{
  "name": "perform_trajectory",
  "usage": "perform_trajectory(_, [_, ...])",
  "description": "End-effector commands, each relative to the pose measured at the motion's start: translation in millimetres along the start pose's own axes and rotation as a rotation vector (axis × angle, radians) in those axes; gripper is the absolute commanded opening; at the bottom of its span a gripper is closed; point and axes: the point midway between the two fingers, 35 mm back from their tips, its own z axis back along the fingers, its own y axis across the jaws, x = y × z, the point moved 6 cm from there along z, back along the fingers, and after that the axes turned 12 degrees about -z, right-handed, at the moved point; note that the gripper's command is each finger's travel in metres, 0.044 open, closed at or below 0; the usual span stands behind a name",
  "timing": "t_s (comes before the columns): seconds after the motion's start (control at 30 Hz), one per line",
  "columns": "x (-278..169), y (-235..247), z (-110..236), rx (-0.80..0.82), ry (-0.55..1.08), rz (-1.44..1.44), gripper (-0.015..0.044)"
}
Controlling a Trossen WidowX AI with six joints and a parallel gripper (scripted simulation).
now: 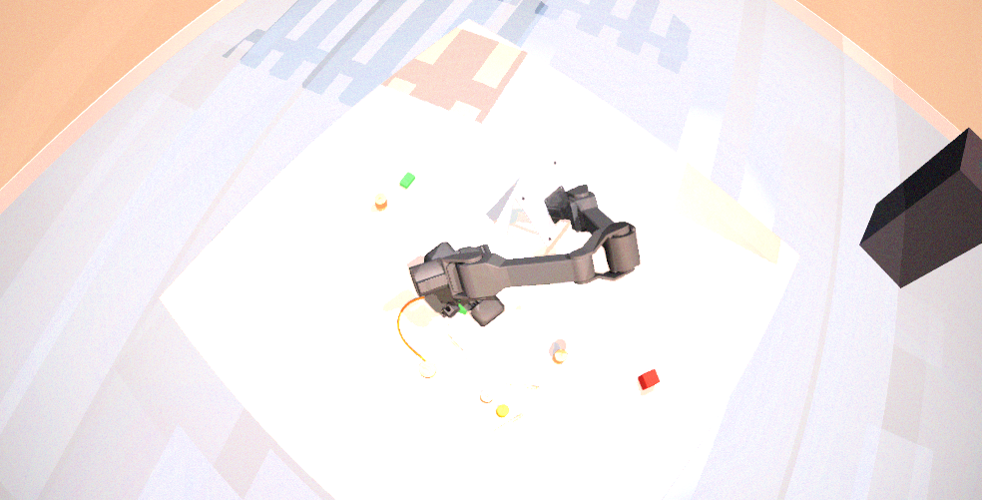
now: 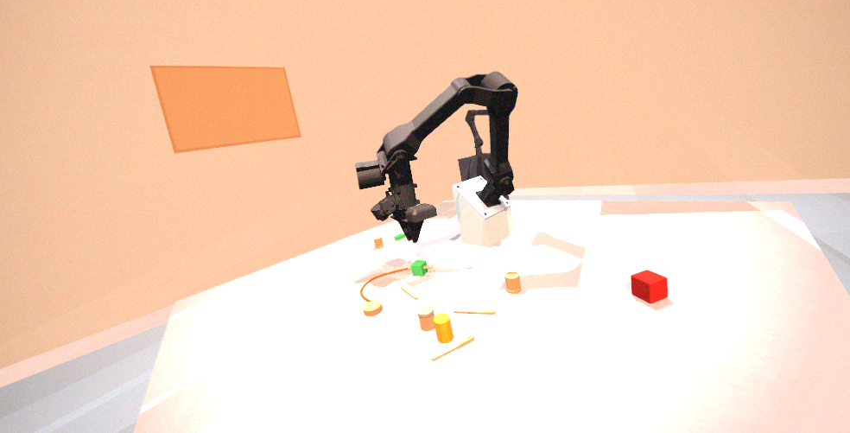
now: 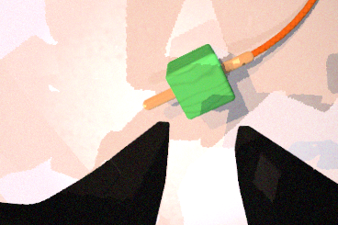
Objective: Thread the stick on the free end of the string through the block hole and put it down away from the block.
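The green wooden block point(image 3: 198, 83) point(image 2: 418, 267) point(image 1: 462, 307) lies on the table. The thin stick point(image 3: 158, 101) passes through its hole, with one end out on each side. The orange string point(image 3: 300, 17) point(image 2: 380, 278) point(image 1: 400, 327) runs from the stick's far end in a curve to the round wooden button point(image 2: 372, 308) point(image 1: 427, 369). My gripper point(image 3: 202, 135) point(image 2: 412, 236) hangs above the block, pointing down. Its fingers are partly apart with nothing between them.
A loose stick point(image 2: 409, 293) lies near the block, and two more loose sticks point(image 2: 473, 312) point(image 2: 453, 348) lie further off. Small cylinders point(image 2: 512, 282) point(image 2: 426, 318) point(image 2: 443, 327), a red cube point(image 2: 649, 286) point(image 1: 648, 378) and a second green piece point(image 1: 407, 180) also lie about. The arm's white base point(image 2: 481, 215) stands behind.
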Motion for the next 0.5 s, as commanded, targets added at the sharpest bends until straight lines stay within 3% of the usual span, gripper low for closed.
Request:
perform_trajectory(0.0, [-18.4,11.5,-0.7,0.013,0.027,-0.837,0.0121])
perform_trajectory(0.13, [-20.7,13.6,-0.7,0.01,0.031,-1.062,0.0121])
perform_trajectory(0.47, [-20.9,13.7,-0.7,0.009,0.031,-1.077,0.0121])
